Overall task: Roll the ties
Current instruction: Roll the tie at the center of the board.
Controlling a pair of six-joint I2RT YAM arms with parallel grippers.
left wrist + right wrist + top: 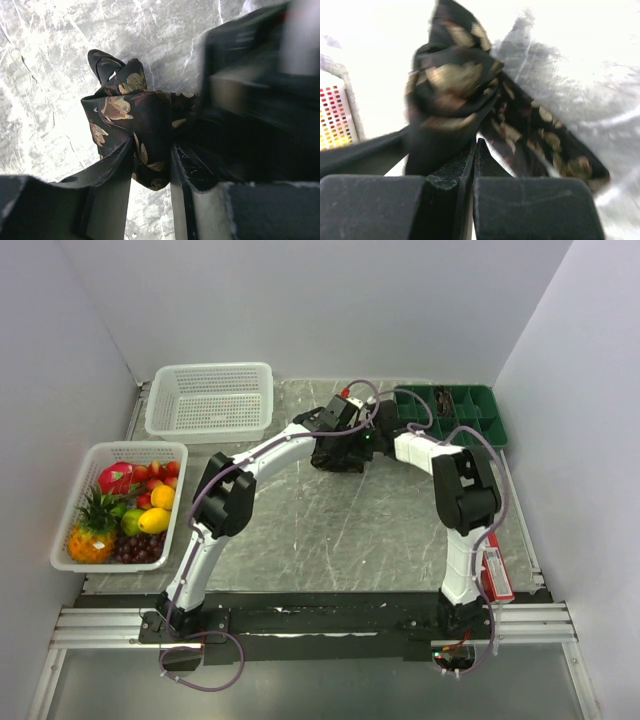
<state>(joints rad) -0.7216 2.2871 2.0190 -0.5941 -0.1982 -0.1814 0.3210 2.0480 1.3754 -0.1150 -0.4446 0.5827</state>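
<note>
Meeting nose to nose at the top centre of the overhead view, both arms are on one tie (131, 120), low over the bench (330, 530). The left end effector (149, 162) stands part-open. The bunched wad of fabric sits right in its gap, rising from between the fingers to the middle of the left wrist frame. The right end effector (474, 142) is closed tight, and cloth falls on both sides of its tips, so I judge it is pinching a fold. The wad sits just above those tips, left of centre in the right wrist frame. The loose tail runs away toward the lower right, flat on the bench. That's the line that matters: any more rolling has to wind along that tail. Right has the grip, and left only straddles the wad.
</note>
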